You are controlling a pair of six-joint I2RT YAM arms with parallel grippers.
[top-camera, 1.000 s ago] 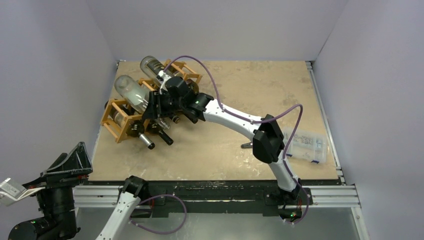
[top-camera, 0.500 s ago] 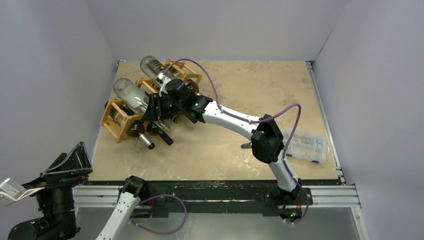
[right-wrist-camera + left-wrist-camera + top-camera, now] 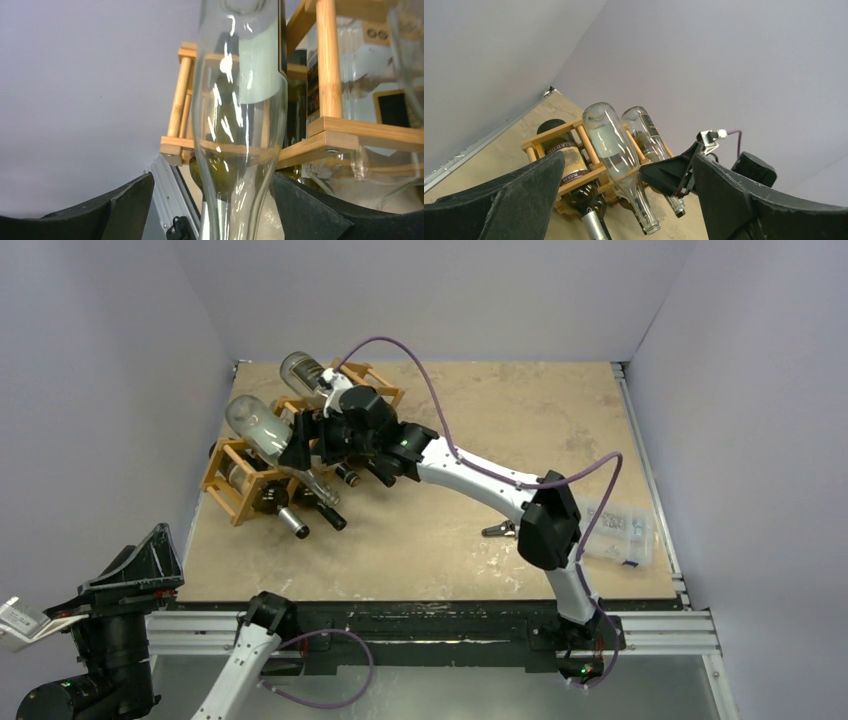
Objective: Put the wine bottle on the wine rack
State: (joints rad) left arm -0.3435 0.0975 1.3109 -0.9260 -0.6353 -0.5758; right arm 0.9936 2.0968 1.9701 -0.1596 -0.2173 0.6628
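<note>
Wine bottle (image 3: pixel 240 100), clear glass with a pale label, runs neck-first between the spread fingers of the right claw (image 3: pixel 212 176), unclamped. Beyond the claw its body lies tilted across the light wooden lattice wine rack (image 3: pixel 332 135). A nudge on withdrawal could, I'd say, slide it off. Left claw (image 3: pixel 629 156) gapes, far off.

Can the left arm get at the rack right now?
Likely yes, if it extends: the left gripper faces the rack with nothing between, and the right gripper sits at the rack's right side.
</note>
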